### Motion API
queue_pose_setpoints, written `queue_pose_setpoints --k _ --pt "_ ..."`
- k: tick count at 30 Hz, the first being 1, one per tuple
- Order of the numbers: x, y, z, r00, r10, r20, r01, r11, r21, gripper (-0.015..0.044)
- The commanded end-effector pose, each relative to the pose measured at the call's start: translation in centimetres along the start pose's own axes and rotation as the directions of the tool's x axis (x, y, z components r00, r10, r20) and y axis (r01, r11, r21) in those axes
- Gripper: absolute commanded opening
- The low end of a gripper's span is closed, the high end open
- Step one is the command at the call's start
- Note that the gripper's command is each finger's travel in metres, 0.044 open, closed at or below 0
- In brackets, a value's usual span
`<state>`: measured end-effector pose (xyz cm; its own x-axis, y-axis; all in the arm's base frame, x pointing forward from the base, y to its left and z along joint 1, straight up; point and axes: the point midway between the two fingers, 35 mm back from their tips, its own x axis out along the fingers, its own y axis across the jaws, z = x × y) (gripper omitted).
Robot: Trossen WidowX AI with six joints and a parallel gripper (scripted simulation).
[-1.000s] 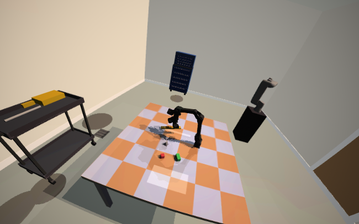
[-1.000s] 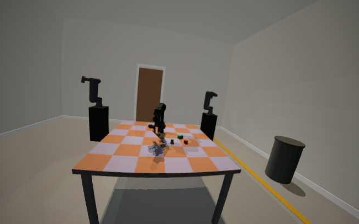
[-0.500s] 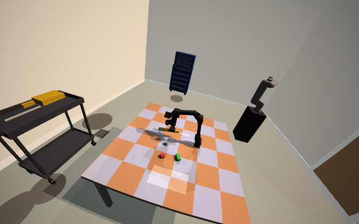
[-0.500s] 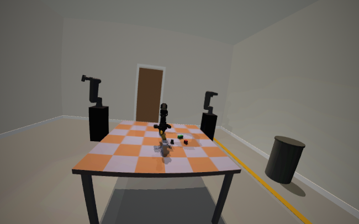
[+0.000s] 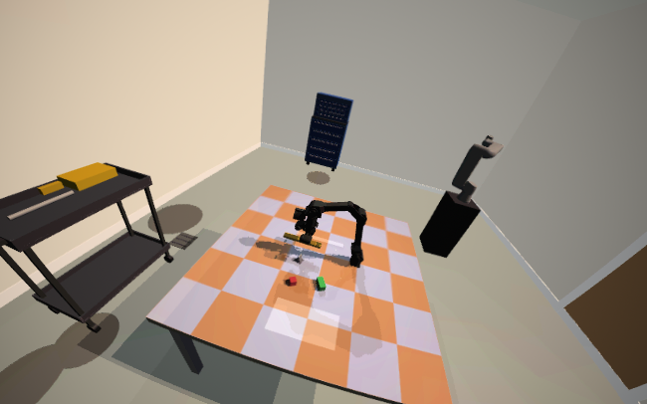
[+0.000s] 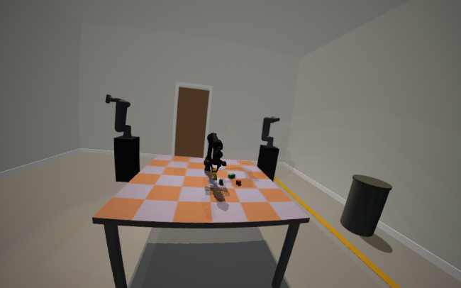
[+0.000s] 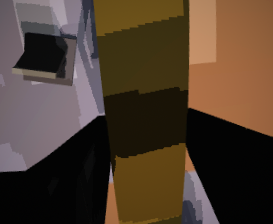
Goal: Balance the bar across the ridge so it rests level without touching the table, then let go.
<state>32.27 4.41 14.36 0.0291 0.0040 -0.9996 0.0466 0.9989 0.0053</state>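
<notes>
A yellow-and-dark striped bar (image 5: 298,238) (image 6: 213,175) (image 7: 145,116) is held in my gripper (image 5: 306,237) (image 6: 213,169) (image 7: 145,121), which is shut on it near its middle and keeps it roughly level above the checkered table (image 5: 226,320) (image 6: 154,211). The ridge (image 5: 297,259) (image 6: 220,182) (image 7: 44,56) is a small dark block on the table. It sits below and a little to one side of the bar, apart from it. In the wrist view the bar runs down the middle of the picture, with the ridge at the upper left.
A red cube (image 5: 292,281) (image 6: 238,182) and a green cube (image 5: 321,283) (image 6: 231,175) lie on the table near the ridge. Off the table stand a cart (image 5: 65,210), a blue rack (image 5: 328,130), other arms on pedestals (image 5: 449,220) (image 6: 126,157) and a dark bin (image 6: 364,209).
</notes>
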Motion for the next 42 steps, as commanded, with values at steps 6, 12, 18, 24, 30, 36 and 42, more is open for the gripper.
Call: queue_pose_setpoints --k 6,12,18,24,30,36,42 --pt "0.0 3.2 -0.7 1.000 0.002 -0.003 -0.002 0.994 0.113 0.0000" --pt "-0.1 5.3 -1.2 1.000 0.004 -0.004 -0.003 0.983 0.183 0.0000" --pt "-0.1 7.0 -1.7 1.000 0.005 -0.004 -0.004 0.973 0.231 0.0000" --pt "0.6 7.2 -1.7 1.000 0.005 -0.004 -0.004 0.973 0.232 0.0000" --pt "1.6 7.3 -1.6 1.000 0.005 -0.004 -0.004 0.973 0.233 0.0000" --pt "2.6 7.3 -1.6 1.000 0.005 -0.004 -0.004 0.972 0.233 0.0000" --pt "3.6 7.3 -1.7 1.000 0.005 -0.004 -0.004 0.972 0.234 0.0000"
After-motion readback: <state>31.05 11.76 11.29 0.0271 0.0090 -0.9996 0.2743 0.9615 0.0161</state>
